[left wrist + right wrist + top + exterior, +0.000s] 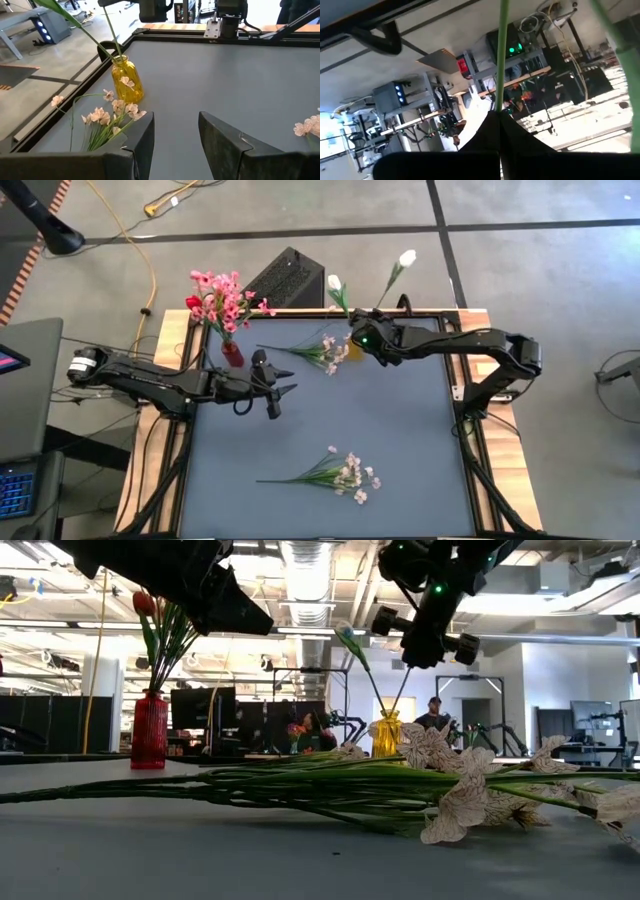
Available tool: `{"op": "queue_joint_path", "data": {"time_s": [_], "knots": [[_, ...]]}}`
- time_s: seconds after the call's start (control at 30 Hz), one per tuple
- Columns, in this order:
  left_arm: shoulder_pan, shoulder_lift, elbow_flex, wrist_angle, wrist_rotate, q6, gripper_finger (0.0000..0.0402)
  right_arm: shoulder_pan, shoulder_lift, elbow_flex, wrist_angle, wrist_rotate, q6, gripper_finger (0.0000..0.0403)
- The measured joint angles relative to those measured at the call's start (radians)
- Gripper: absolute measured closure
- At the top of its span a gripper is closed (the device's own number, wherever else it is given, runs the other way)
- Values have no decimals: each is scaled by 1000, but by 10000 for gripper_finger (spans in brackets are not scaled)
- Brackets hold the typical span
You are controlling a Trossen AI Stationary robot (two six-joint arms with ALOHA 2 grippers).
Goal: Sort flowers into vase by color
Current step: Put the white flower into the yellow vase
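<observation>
The right gripper (352,332) is clamped on a white tulip's stem (502,55) above the yellow vase (126,80). The left gripper (285,383) hovers mid-table, jaws apart, empty.

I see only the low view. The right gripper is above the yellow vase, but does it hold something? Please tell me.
Observer: Yes. In the right wrist view the right gripper is shut on a green stem, which rises straight from between its fingers.
Operator: Which flower is it?
Observer: From above, it looks like the white tulip leaning past the table's far edge; a second white tulip stands in the yellow vase.
Operator: And the left gripper? I see only a dark shape at the top.
Observer: The left gripper is open and empty, hovering near the red vase.
Operator: What remains on the table?
Observer: Two pale sprays: one beside the yellow vase, one near the front.
</observation>
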Motion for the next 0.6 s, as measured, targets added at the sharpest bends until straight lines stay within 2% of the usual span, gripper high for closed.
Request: {"op": "queue_joint_path", "data": {"time_s": [0.33, 0.6], "knots": [[0, 0, 0, -2, 2, 6, 258, 21, 102, 0, 8, -1, -2, 385], [0, 0, 0, -2, 3, 8, 258, 44, 134, 0, 12, 4, 15, 378]]}}
